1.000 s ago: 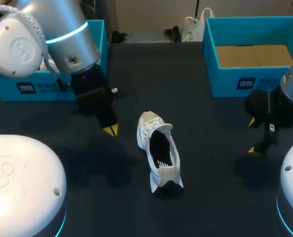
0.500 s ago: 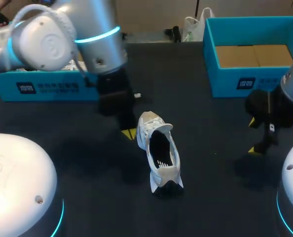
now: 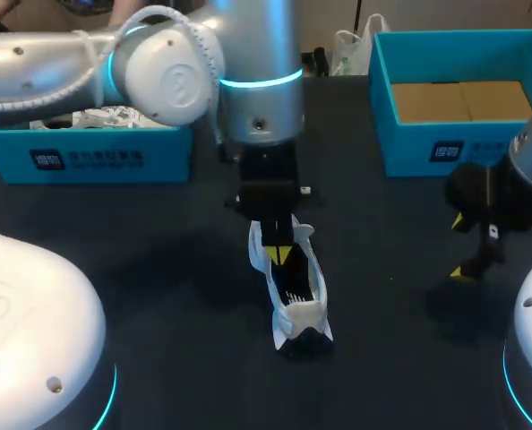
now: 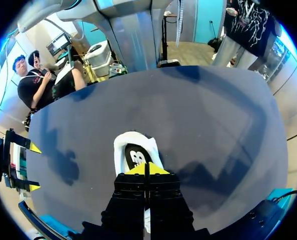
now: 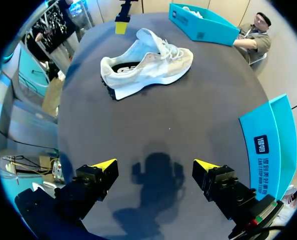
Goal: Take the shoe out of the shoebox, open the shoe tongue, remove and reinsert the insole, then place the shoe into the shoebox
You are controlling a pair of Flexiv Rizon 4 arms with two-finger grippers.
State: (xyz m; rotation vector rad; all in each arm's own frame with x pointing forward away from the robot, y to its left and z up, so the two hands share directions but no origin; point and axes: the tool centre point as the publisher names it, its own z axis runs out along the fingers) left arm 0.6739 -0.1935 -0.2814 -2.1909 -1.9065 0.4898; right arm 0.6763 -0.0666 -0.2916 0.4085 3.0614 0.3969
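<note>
Left wrist view: the left gripper [image 4: 144, 169], tips pressed together, hangs just over the mouth of the shoe [image 4: 132, 150], which lies on the table [image 4: 203, 115]. Tongue-opening seems in hand; next the gripper must go down into the shoe.

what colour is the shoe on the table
The shoe is white and cream with a dark insole, clearest in the right wrist view.

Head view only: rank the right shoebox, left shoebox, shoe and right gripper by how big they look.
1. right shoebox
2. left shoebox: its far end is hidden behind the left arm, so its rank against the first is unsure
3. shoe
4. right gripper, only slightly smaller
</note>
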